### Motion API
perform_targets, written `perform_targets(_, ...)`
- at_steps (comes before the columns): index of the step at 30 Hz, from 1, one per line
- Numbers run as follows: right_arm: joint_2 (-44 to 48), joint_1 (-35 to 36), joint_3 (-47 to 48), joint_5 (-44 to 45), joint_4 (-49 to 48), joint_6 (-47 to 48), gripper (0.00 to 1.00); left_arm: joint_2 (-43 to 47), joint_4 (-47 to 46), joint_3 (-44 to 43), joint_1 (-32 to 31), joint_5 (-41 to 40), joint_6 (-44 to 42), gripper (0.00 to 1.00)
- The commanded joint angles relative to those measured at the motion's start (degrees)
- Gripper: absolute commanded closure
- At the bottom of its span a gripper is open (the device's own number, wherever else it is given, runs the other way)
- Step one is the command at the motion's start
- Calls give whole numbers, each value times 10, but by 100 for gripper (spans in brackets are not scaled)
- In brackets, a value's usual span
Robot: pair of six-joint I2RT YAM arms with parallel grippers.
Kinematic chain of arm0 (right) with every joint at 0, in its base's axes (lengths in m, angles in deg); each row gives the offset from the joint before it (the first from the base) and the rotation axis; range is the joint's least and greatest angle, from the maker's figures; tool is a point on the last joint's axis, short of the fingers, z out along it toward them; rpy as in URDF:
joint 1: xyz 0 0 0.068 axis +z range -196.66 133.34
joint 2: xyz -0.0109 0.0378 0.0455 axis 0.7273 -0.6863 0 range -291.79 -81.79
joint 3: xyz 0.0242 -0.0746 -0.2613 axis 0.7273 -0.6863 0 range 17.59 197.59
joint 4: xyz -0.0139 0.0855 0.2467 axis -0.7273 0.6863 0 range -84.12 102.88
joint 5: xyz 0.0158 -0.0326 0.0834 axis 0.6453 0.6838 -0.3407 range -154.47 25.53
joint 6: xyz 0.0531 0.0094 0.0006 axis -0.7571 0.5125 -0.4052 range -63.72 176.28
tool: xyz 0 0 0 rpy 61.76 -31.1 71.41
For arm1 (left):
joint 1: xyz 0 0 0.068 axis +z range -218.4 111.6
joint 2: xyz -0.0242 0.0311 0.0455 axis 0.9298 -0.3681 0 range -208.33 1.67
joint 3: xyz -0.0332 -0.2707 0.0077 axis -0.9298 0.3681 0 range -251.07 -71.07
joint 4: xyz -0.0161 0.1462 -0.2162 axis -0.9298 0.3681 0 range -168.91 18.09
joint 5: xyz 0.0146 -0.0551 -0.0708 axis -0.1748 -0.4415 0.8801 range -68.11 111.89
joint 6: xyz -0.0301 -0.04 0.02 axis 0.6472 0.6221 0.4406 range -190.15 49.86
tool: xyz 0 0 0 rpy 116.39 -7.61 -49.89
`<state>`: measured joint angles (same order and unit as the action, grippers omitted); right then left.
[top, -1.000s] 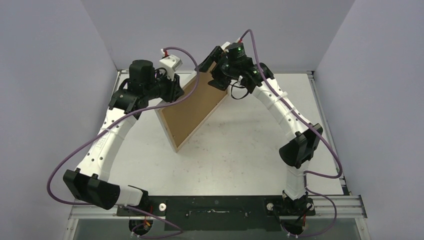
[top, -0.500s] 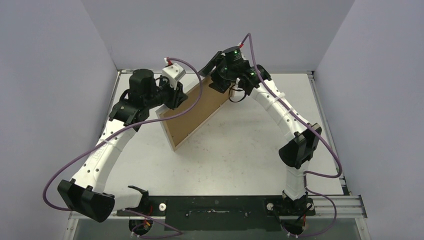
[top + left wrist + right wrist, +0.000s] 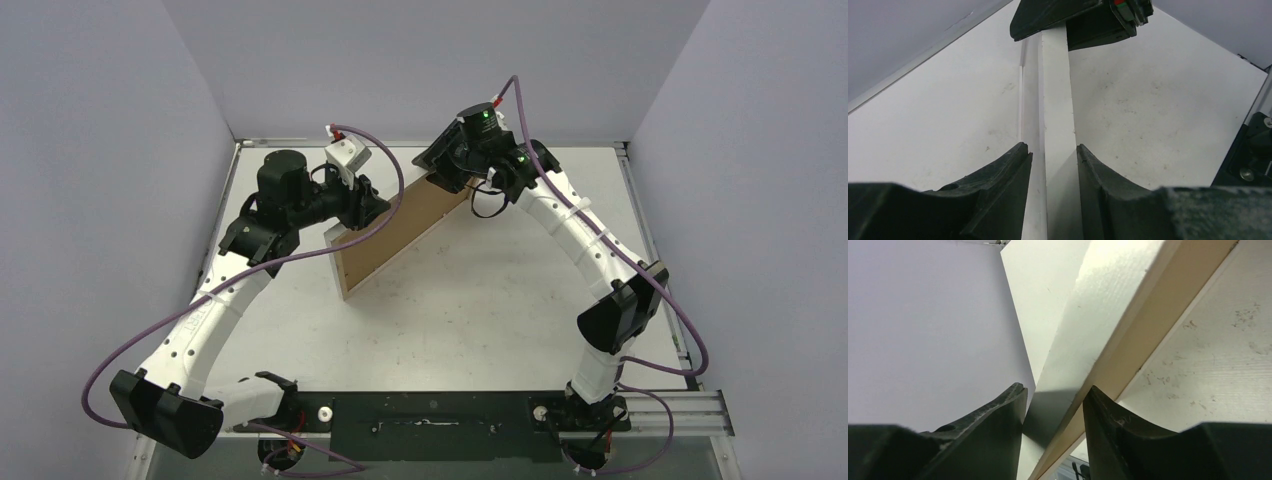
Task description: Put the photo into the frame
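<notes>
The frame (image 3: 339,265) is held up on edge above the table, tilted, its pale wood rim and a brown back panel (image 3: 395,235) facing the top camera. My left gripper (image 3: 372,205) has its jaws astride the frame's upper left edge. In the left wrist view that white edge (image 3: 1055,90) fills the gap of the left gripper (image 3: 1053,150). My right gripper (image 3: 440,175) is closing on the far top corner. In the right wrist view the corner (image 3: 1098,305) sits inside the right gripper (image 3: 1055,390), not yet gripped by the fingers. The photo is out of view.
The white table (image 3: 480,300) is scuffed and walled by lilac panels on three sides. A metal rail (image 3: 630,200) runs along its right edge. The right gripper's black body (image 3: 1073,20) shows at the far end of the frame in the left wrist view.
Both grippers and the frame have shifted right, and the frame now stands steeper. The right jaws have narrowed around the frame's corner. The left jaws have widened slightly.
</notes>
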<state>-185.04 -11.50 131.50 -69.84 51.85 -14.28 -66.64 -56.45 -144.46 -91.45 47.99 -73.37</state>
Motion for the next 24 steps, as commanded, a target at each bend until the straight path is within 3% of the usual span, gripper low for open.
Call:
perform_targets(1, 42, -14, -42, 10, 7, 6, 61, 15, -64, 0, -1, 36, 46, 63)
perform_targets(3, 47, -16, -50, 7, 5, 3, 62, 13, -60, -3, -1, 47, 52, 61)
perform_targets(6, 55, -20, -57, 5, 4, 4, 64, 13, -70, -17, -2, 80, 81, 40)
perform_targets(8, 60, -25, -64, 1, 4, 7, 64, 5, -89, -34, -2, 138, 112, 32)
perform_targets(13, 78, -41, -101, -31, -8, 27, 64, -5, -156, -45, -2, 200, 193, 28)
perform_targets(16, 98, -52, -148, -60, -38, 41, 64, -5, -166, -32, -2, 167, 209, 26)
perform_targets(24, 142, -88, -213, -80, -59, 86, 64, -43, -68, -52, 0, 78, 206, 25)
